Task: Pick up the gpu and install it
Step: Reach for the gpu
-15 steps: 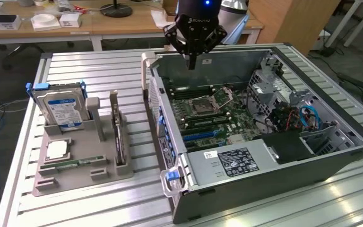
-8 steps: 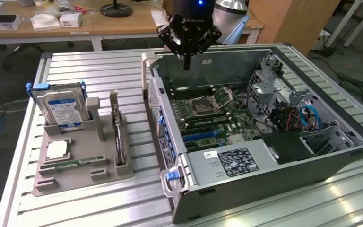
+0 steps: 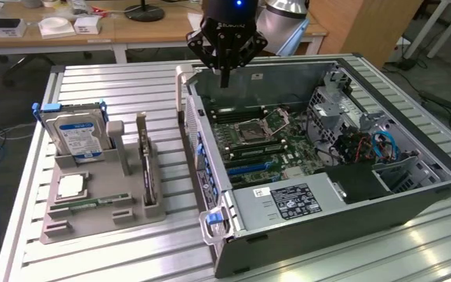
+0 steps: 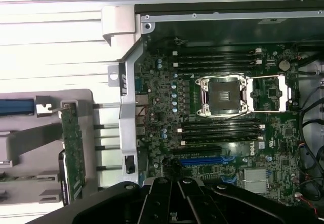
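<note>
Overhead, the gripper (image 3: 225, 83) hangs above the far edge of the open computer case (image 3: 343, 214). Its dark fingers are drawn together into one narrow tip, clenched on nothing and touching nothing. Directly below it, the wrist view looks down on the motherboard (image 4: 167, 113), with its bare processor socket (image 4: 225, 96) framed in metal. Black memory slots (image 4: 217, 59) lie on both sides of the socket, and a blue expansion slot (image 4: 202, 161) lies nearer the gripper's body. Inside the case in the exterior view, a power supply (image 3: 288, 201) with a labelled top fills the near corner, and blue and red cables (image 3: 382, 147) curl at the exterior view's right. The gpu (image 3: 145, 158) is not in the case and is well apart from the gripper. It stands on its long edge in a slot of the grey holder (image 3: 92, 220), which sits on the slatted metal table (image 3: 92, 82) to the exterior view's left of the case. In the wrist view it shows as a thin green board seen edge-on (image 4: 73, 150). Beside it in the same holder a hard drive (image 3: 75, 134) with a blue label stands upright, and a square processor chip (image 3: 70, 187) and a narrow memory strip (image 3: 92, 203) lie flat in front.
</note>
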